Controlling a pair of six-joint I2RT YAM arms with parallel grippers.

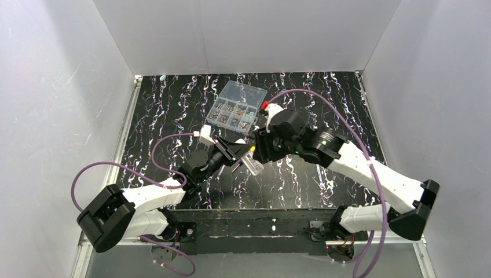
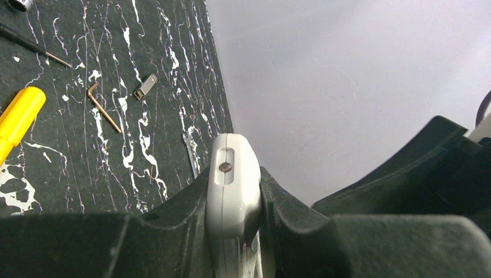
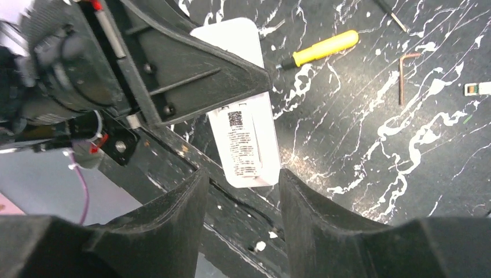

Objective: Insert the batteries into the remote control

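Note:
The remote control [image 2: 233,185] is a slim white bar with a screw in a recess at its end. My left gripper [image 2: 234,202] is shut on it and holds it above the mat, as the top view shows [image 1: 253,164]. In the right wrist view the remote [image 3: 243,133] shows a printed label on its back. My right gripper [image 3: 243,185] is open, its jaws spread just short of the remote's near end and apart from it. In the top view the right gripper [image 1: 259,152] faces the left gripper [image 1: 234,156] at mid-table. No batteries show.
A yellow-handled screwdriver [image 3: 324,47] and a bent hex key [image 3: 403,72] lie on the black marbled mat. A small metal piece [image 2: 146,87] lies near them. A clear compartment box [image 1: 236,108] stands behind the grippers. White walls enclose the table.

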